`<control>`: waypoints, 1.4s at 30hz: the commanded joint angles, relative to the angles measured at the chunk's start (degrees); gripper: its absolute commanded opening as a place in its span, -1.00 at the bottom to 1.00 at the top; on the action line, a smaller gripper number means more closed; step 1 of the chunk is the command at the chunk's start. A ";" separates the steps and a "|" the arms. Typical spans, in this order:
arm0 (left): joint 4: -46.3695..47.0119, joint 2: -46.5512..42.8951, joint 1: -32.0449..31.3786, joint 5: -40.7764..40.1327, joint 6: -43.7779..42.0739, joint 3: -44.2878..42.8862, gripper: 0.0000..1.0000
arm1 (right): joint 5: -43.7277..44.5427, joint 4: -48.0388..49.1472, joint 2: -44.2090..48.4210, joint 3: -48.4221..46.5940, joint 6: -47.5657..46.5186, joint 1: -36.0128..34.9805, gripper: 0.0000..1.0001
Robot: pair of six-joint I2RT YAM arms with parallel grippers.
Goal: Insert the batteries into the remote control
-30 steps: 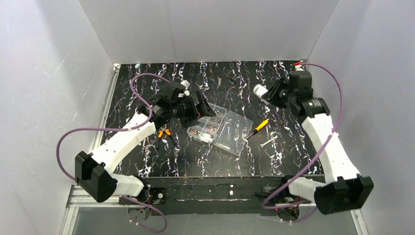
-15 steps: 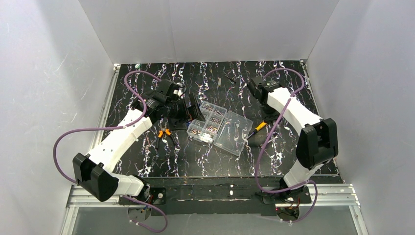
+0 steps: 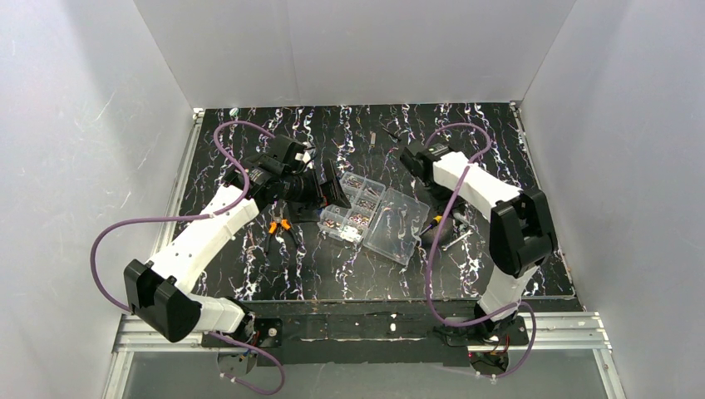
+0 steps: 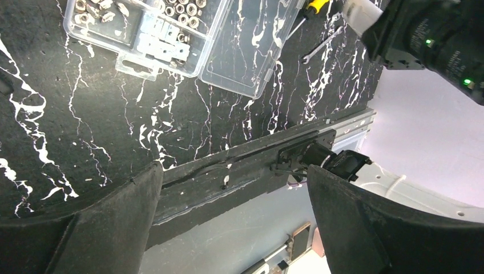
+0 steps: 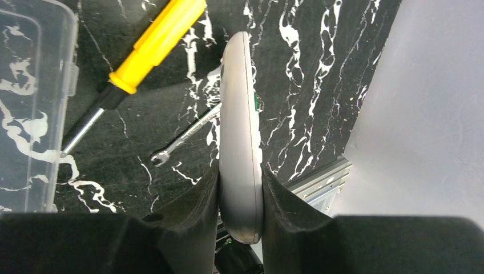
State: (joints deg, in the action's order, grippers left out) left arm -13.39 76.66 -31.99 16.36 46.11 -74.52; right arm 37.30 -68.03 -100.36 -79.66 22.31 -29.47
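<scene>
1. The desk (image 3: 249,274) is black with white streaks. The loose things lie on it.
2. The left arm (image 3: 208,233) reaches to the left side of the box. Its jaws are wide apart and hold nothing.
3. The right arm (image 3: 474,179) bends over the right part of the desk. Its jaws squeeze the remote.
4. The box (image 3: 374,216) lies open in the middle, with small metal bits in its compartments.
5. The remote (image 5: 240,103) sits edge-on between the right jaws and looks lifted off the desk. I cannot see its battery hole.
6. The screwdriver (image 5: 154,43) lies just beside the box lid.
7. The wrench (image 5: 185,134) lies near the screwdriver but apart from it.
8. I cannot spot the batteries anywhere. I think the step now is holding the remote ready. Next, the empty left jaws need to find a battery and pinch it. The remote must also turn so its hole faces them.
</scene>
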 commanded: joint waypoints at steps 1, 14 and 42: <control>-2.37 -0.01 0.35 2.91 0.36 1.13 0.96 | 1.53 1.13 -1.42 0.45 0.28 -1.10 -0.67; -2.26 -0.09 0.35 3.34 0.39 1.30 0.97 | -5.45 6.57 -3.66 2.73 -1.58 -2.21 -0.06; -2.10 0.60 0.35 5.17 1.01 1.43 0.97 | -10.27 9.57 -3.46 5.82 -2.50 -2.56 0.38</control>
State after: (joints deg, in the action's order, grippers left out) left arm -12.29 76.95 -31.99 19.40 47.00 -73.60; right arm 28.99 -57.95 -106.87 -75.46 19.49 -31.79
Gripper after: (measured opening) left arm 0.981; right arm 0.686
